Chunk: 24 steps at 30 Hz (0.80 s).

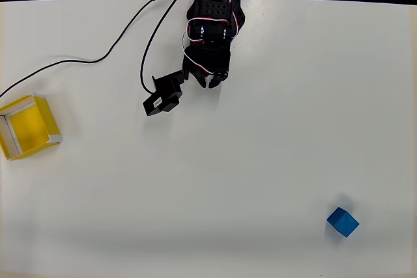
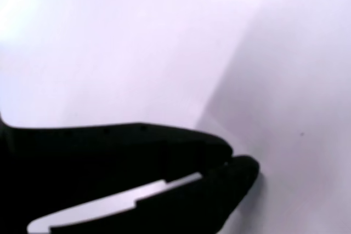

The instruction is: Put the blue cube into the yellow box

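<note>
The blue cube [image 1: 343, 221] lies on the white table at the lower right of the overhead view, tilted diagonally. The yellow box [image 1: 27, 127] stands open-topped at the far left edge, with nothing inside it. My black gripper [image 1: 212, 81] hangs near the top middle of the table, far from both. In the wrist view the gripper [image 2: 230, 160] has its two dark fingers closed tip to tip, with nothing between them, close above bare white table.
A black cable [image 1: 78, 62] runs from the arm's base across the table's upper left. The wrist camera mount [image 1: 163, 99] sticks out to the left of the gripper. The table's far edge [image 1: 326, 1] meets a dark background.
</note>
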Motion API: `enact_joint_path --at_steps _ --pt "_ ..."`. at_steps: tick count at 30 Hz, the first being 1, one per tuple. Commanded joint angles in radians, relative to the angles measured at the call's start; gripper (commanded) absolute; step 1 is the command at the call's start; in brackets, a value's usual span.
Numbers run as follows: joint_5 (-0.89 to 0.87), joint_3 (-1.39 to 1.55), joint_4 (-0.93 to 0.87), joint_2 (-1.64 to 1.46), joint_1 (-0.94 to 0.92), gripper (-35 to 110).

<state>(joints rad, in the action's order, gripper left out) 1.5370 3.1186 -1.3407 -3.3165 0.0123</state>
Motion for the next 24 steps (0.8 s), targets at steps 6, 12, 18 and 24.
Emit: enact_joint_path --at_steps 6,12,18,24 --pt "0.037 0.026 -0.015 -0.029 0.021 1" --pt "0.031 0.026 -0.014 -0.029 0.02 3" --pt "-0.002 0.009 0.193 0.0 0.017 18" --pt "0.0 -0.172 0.68 0.325 0.04 38"
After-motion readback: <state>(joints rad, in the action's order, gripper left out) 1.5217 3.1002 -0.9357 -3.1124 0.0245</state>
